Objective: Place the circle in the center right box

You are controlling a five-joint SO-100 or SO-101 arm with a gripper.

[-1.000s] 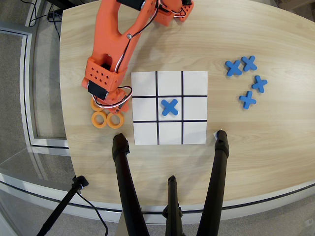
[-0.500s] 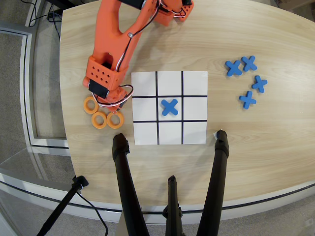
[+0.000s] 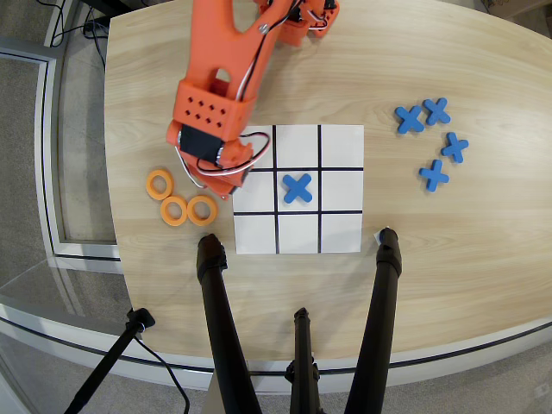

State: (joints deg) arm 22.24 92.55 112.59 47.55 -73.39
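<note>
Since we're working from the overhead view only, we'll start at the bottom edge, where a black tripod's legs [image 3: 226, 328] cut across the pale wooden table [image 3: 466, 250]. Just past them sit three flat orange plastic rings [image 3: 175, 210] in a little cluster, left of the white tic-tac-toe grid sheet [image 3: 341, 231]. One blue plastic cross [image 3: 297, 188] is already in the middle cell. The orange arm's gripper [image 3: 216, 185] hangs right above and slightly right of the rings, but the wrist body covers the fingers, which are nearly shut, so we can't tell whether they're holding anything thin. Key thing: the rings are left of the grid, the target cell is on its right, so we reckon the carry goes across the cross. Four spare blue crosses [image 3: 431, 138] sit far right.
</note>
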